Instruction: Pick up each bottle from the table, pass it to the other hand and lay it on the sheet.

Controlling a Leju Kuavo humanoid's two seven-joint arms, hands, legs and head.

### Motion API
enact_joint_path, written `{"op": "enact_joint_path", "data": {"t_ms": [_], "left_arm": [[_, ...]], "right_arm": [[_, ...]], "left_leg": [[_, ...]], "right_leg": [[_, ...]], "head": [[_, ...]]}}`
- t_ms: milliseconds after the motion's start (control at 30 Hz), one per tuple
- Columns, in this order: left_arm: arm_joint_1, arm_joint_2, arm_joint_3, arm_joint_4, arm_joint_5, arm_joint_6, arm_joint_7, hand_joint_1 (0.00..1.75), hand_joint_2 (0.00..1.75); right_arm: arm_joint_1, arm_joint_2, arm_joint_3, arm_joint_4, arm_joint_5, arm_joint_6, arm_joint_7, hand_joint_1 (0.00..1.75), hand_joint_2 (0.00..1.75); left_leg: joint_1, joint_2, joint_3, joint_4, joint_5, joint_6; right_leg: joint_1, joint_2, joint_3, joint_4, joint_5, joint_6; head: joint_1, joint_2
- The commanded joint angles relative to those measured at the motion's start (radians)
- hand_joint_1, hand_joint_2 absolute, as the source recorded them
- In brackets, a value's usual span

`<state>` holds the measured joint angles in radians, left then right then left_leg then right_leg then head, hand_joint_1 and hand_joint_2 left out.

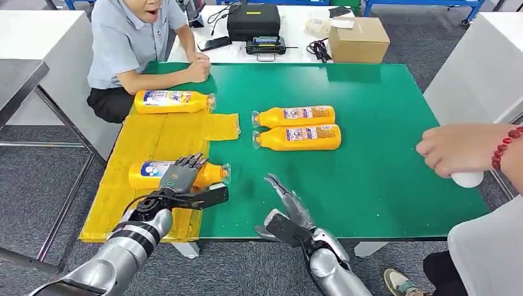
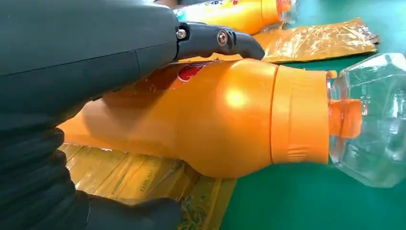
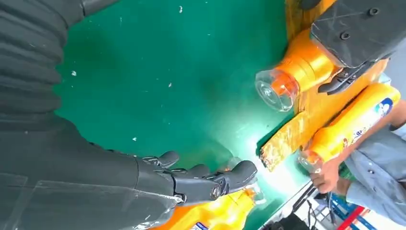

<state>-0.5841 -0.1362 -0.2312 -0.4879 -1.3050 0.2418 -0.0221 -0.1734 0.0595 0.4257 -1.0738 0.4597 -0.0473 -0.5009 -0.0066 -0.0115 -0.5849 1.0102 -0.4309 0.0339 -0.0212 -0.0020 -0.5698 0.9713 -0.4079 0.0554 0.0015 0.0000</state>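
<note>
The near orange plastic bottle with a clear faceted cap (image 1: 179,174) lies on its side on the crinkled yellow sheet (image 1: 154,139) at the near left of the green surface (image 1: 370,172), cap toward the middle, seemingly being set down there. The left hand (image 1: 185,179) rests over its body, fingers draped across and thumb alongside. The right hand (image 1: 287,203) hovers empty just beside, fingers spread.

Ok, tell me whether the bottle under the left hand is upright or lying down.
Lying down. The bottle rests on its side on the yellow sheet, cap toward the green table, left hand over it.
</note>
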Motion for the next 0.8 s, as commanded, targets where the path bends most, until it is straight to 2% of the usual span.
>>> {"op": "enact_joint_path", "data": {"t_ms": [33, 267, 467, 600, 800], "left_arm": [[0.039, 0.031, -0.053, 0.111, 0.018, -0.074, -0.009, 0.0, 1.75], [0.059, 0.026, -0.078, 0.085, 0.026, -0.014, -0.023, 0.0, 1.75], [0.135, 0.018, -0.152, -0.106, 0.043, 0.204, -0.059, 0.0, 1.75], [0.176, 0.04, -0.228, -0.233, 0.007, 0.229, -0.016, 0.0, 1.75], [0.175, 0.044, -0.23, -0.23, 0.009, 0.228, -0.012, 0.0, 1.75]], "right_arm": [[-0.053, 0.007, -0.021, 0.075, 0.007, 0.01, -0.003, 0.0, 1.75], [-0.039, 0.004, -0.027, 0.065, 0.013, 0.006, -0.012, 0.0, 1.75], [0.007, 0.001, -0.045, 0.011, 0.023, -0.025, -0.019, 0.0, 1.75], [0.021, -0.001, -0.051, -0.003, 0.028, -0.036, -0.016, 0.0, 1.75], [0.019, 0.0, -0.051, 0.0, 0.028, -0.036, -0.016, 0.0, 1.75]], "left_leg": [[0.001, 0.006, 0.002, -0.002, 0.0, -0.002], [0.0, 0.005, 0.003, -0.002, 0.0, -0.002], [0.001, 0.003, 0.0, -0.001, 0.0, -0.002], [0.002, 0.002, -0.002, 0.0, 0.0, -0.003], [0.0, 0.0, -0.005, 0.0, 0.0, -0.001]], "right_leg": [[0.001, 0.005, 0.0, -0.002, 0.002, -0.002], [0.0, 0.004, 0.001, -0.002, 0.001, -0.002], [0.002, 0.003, -0.001, -0.002, 0.001, -0.003], [0.002, 0.001, -0.002, -0.002, 0.001, -0.004], [0.0, 0.001, -0.006, 0.0, 0.0, -0.002]], "head": [[0.0, 0.0], [0.0, 0.0], [0.0, 0.0], [0.0, 0.0], [0.0, 0.0]]}}
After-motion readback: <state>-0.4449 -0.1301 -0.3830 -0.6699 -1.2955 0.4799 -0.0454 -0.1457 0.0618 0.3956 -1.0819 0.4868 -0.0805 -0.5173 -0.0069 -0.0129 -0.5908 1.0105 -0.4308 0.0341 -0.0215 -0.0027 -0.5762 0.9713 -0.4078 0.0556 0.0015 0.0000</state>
